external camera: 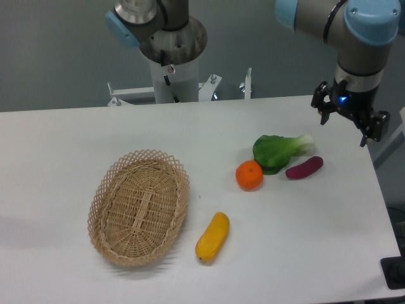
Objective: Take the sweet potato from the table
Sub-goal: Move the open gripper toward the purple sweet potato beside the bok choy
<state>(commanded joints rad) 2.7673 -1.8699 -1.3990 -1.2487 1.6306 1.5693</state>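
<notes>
The sweet potato (304, 168) is a small dark purple tuber lying on the white table (291, 240) at the right, just right of a leafy green vegetable. My gripper (347, 124) hangs above the table's far right corner, up and to the right of the sweet potato and apart from it. Its two black fingers stand spread apart with nothing between them.
A green leafy vegetable (275, 151) touches the sweet potato's left end. A round orange (249, 175) sits next to the greens. A yellow-orange oblong vegetable (212, 237) lies nearer the front. A wicker basket (107, 190) stands at the left. The table's right edge (380, 190) is close.
</notes>
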